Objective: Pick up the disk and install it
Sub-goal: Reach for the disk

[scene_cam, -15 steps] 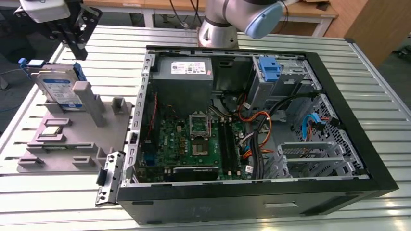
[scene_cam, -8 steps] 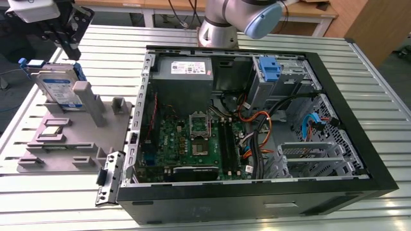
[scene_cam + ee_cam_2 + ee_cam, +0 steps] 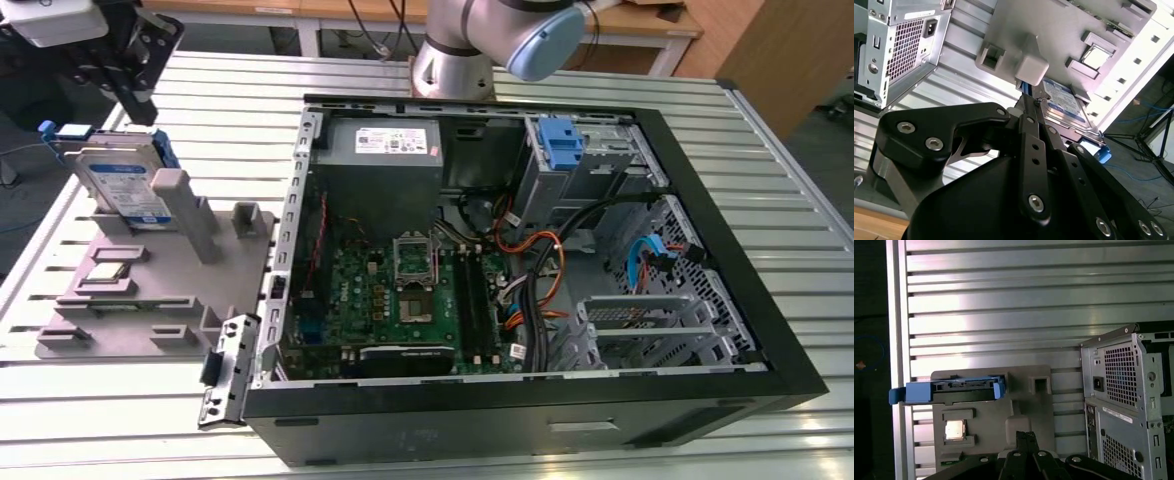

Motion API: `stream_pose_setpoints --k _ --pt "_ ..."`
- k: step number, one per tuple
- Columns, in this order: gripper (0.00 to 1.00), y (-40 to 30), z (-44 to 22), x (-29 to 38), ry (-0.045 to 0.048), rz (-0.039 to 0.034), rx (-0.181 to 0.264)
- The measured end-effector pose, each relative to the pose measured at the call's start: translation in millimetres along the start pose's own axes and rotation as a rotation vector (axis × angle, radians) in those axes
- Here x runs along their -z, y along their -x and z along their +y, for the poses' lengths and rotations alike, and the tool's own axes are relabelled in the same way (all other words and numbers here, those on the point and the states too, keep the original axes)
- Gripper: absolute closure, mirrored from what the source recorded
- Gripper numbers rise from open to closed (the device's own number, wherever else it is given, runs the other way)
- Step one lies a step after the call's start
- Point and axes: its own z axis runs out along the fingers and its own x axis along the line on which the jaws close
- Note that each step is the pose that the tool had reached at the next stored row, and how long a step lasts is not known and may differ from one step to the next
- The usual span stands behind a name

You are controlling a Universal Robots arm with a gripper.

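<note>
The disk [image 3: 127, 185] stands in the fixture [image 3: 160, 292], to the exterior view's left of the case [image 3: 507, 425]

Slatted metal table [image 3: 787, 180] in a workshop
The aluminium table catches bright glare along its ribs; beyond it stand a wooden bench [image 3: 641, 22] on white legs and a wooden panel [image 3: 781, 50], with dark floor [image 3: 869, 415] beside.

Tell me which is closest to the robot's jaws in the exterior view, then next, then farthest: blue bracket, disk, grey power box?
1. The disk, right under the jaws, at the exterior view's left.
2. The grey power box, inside the case, on the side nearest the disk.
3. The blue bracket, inside the case, farther toward the exterior view's right.
</note>
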Motion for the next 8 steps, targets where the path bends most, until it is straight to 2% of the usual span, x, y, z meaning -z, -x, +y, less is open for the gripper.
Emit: stream_pose_setpoints --k 8 --pt "0.9 -10.4 -0.8 -0.4 0.0 0.0 0.0"
